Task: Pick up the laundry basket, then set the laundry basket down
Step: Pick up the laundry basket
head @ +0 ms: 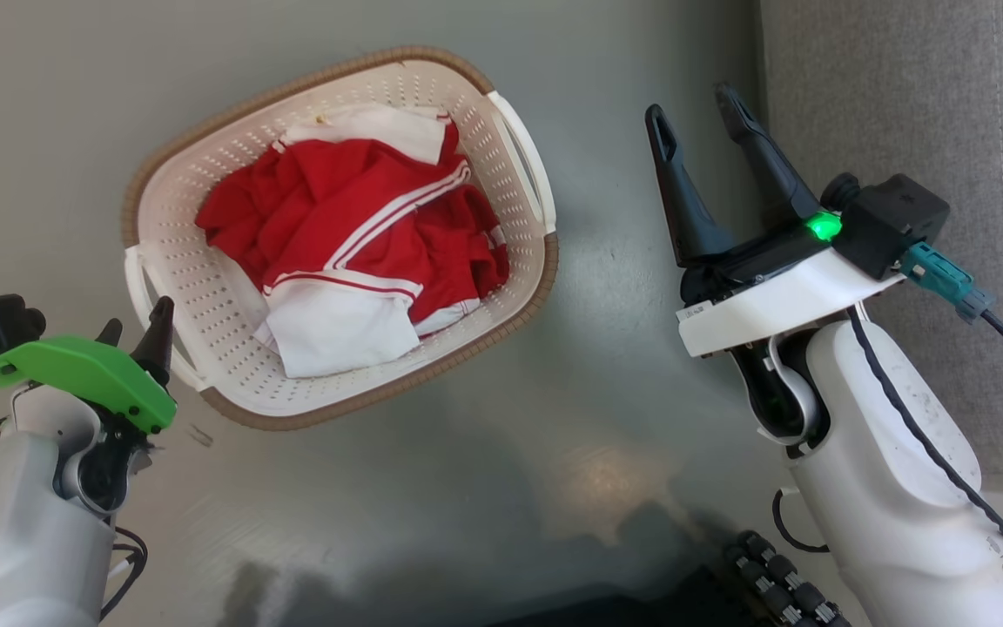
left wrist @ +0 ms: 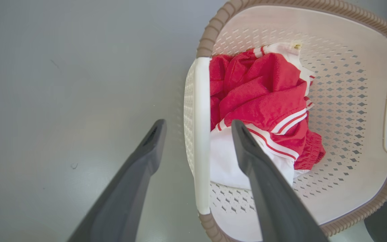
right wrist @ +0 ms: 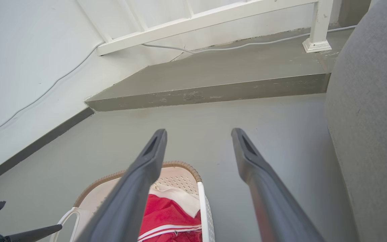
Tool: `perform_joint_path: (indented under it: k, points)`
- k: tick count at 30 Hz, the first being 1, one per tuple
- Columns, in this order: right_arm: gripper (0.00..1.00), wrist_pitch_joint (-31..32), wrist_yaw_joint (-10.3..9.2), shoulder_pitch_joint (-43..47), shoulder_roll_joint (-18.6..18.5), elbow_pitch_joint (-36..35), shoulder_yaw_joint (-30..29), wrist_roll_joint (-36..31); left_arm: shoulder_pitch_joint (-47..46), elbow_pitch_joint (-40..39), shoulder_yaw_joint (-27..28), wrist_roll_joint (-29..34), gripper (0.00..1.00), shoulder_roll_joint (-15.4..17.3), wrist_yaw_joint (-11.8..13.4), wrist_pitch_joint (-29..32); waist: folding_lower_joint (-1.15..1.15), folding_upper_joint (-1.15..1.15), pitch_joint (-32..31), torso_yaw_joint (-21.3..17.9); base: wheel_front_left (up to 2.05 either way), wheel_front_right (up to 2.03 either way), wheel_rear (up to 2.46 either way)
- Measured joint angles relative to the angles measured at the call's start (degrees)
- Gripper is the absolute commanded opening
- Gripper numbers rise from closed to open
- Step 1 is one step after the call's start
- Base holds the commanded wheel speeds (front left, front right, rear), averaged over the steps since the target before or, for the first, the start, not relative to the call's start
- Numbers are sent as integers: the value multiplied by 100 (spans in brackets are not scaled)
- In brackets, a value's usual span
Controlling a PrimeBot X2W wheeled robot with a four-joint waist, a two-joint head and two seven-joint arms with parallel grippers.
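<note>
Cream basket (head: pixel 205 287): perforated plastic with a brown woven-look rim, sitting on the grey floor (head: pixel 571 418), long axis slanted in the head view.
Load: red and white clothes (head: pixel 336 226) bunched inside the basket, below its rim.
Left handle (left wrist: pixel 202 134): the white bar on the basket's left end; it runs straight up between the left gripper's two fingers in the left wrist view.
Left gripper (head: pixel 137 324): at the basket's left end, spread wide and gripping nothing. One finger (left wrist: pixel 136 174) is outside the basket wall over the floor, and the other (left wrist: pixel 264 181) is inside, over the white cloth. A gap shows on each side of the handle, so the fingers look clear of it.
Right handle (head: pixel 523 165): the white bar on the basket's opposite end, with nothing on it.
Right gripper (head: pixel 691 104): off the basket's right side, apart from it, between the basket and the grey sofa (head: pixel 902 96). Its fingers are spread wide and empty, and they point past the basket.
Right wrist view: the basket's right end shows low, beneath the left-hand finger (right wrist: pixel 136 188). A grey step (right wrist: pixel 213 70) lies beyond the basket.
</note>
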Motion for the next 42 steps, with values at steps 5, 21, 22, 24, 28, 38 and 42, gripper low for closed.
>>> perform_joint_path:
  k: [5,21,22,24,28,38,42]
  points:
    - [100,0,-90,-83,2,-41,92,79,-216,211,-33,-179,100,44,1,169,0,0,252,-90,0,0,0]
    - [100,0,-253,-259,2,-85,179,131,-719,560,-265,-389,4,226,0,270,0,0,640,-213,0,0,0]
    - [100,0,-258,-261,2,-85,187,131,-740,572,-288,-390,0,225,0,270,0,0,647,-214,0,0,0]
    - [100,0,-282,-272,2,-85,200,133,-782,576,-347,-416,0,225,0,270,0,0,656,-215,0,0,0]
    - [100,0,-299,-308,1,-81,216,163,-822,602,-441,-470,0,254,3,263,0,0,657,-213,0,0,0]
    - [100,0,-324,-371,1,-23,269,233,-834,548,-982,-470,0,347,5,88,0,0,539,-209,0,0,0]
    - [100,0,-323,-371,2,-8,307,291,-834,519,-1176,-433,0,367,10,54,0,0,464,-226,0,0,0]
